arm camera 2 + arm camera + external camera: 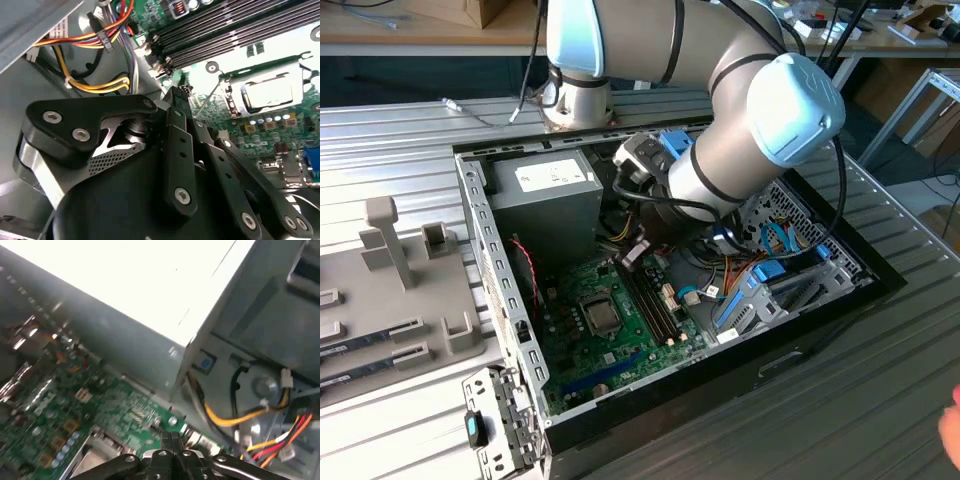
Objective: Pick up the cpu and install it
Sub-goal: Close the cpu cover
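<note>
The cpu (270, 94) shows its silvery top in the motherboard socket (601, 316), framed by the socket's metal bracket (265, 67). A thin metal lever (209, 96) runs along the socket's side. My gripper (632, 253) hangs inside the open computer case, above the memory slots (650, 300) and a short way from the socket toward the power supply. In both wrist views its black fingers (176, 107) meet at the tips, shut with nothing between them (172, 438). The gripper (175, 91) does not touch the cpu.
The grey power supply (548, 195) stands at the case's back. Yellow, red and orange cables (95, 85) run beside the gripper. Blue drive brackets (760, 285) fill the exterior view's right of the case. A grey fixture tray (400, 270) lies left of the case wall (495, 270).
</note>
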